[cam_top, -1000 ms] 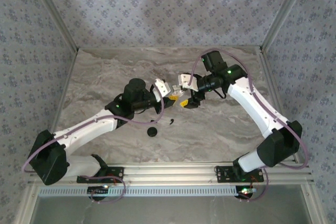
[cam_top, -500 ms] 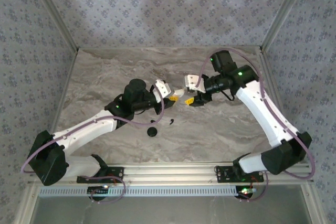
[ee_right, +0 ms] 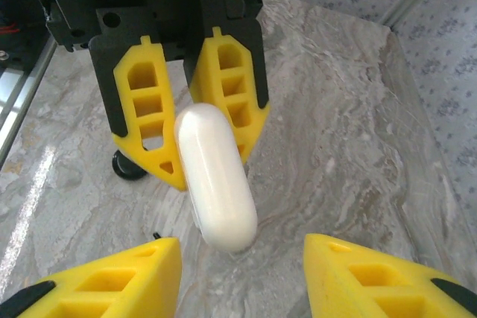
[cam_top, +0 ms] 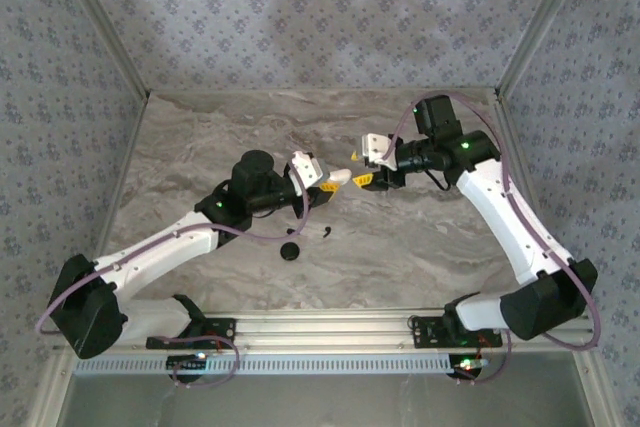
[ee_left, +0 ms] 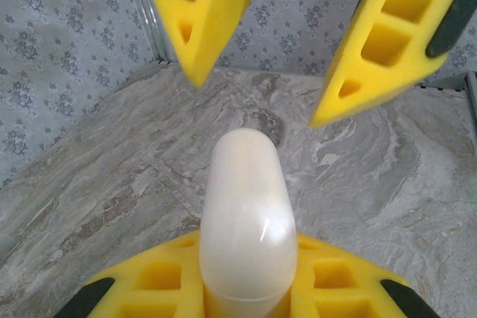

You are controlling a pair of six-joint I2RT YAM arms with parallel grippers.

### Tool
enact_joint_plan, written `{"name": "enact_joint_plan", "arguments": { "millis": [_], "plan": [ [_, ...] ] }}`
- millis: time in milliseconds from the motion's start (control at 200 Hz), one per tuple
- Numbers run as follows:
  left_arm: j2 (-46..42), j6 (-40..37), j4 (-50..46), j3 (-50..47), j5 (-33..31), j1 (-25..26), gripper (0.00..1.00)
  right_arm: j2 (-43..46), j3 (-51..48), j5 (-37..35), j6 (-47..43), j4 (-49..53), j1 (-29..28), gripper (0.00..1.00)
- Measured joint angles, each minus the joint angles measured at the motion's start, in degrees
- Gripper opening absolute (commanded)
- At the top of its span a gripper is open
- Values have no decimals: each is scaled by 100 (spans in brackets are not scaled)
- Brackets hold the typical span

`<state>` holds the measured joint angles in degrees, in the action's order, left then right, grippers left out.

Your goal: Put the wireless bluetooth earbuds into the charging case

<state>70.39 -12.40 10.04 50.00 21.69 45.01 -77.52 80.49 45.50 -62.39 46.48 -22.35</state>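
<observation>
The charging case [ee_right: 216,176], a glossy white capsule that looks closed, is clamped off the table [cam_top: 200,147] in the left gripper [cam_top: 332,184], nose toward 2 o'clock. Two tiny black earbuds [cam_top: 327,231] [cam_top: 290,250] lie below it at 6 and 7 o'clock, apart.

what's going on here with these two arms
The left gripper is clamped on a white charging case, its rounded end pointing at the right gripper, which is open and not touching it. The case looks closed. A tiny black earbud and a round black piece lie on the table nearby.
</observation>
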Motion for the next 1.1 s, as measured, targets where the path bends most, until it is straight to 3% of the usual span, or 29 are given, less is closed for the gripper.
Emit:
{"name": "enact_joint_plan", "arguments": {
  "millis": [210, 405, 740, 1099],
  "plan": [
    [-87, 50, 13, 0, 20, 0, 16, -243, 68, 332, -46, 33, -149, 49],
    [-90, 553, 94, 2, -24, 0, 17, -59, -157, 680, 417, -332, 116, 52],
    [769, 2138, -522, 1051, -199, -39, 15, 861, -1228, -22, 3491, -1777, 975, 57],
    [2393, 4048, -1681, 2688, -105, -85, 13, 1207, -2188, -1539, 6876, -2188, 1687, 53]
  ]
}}
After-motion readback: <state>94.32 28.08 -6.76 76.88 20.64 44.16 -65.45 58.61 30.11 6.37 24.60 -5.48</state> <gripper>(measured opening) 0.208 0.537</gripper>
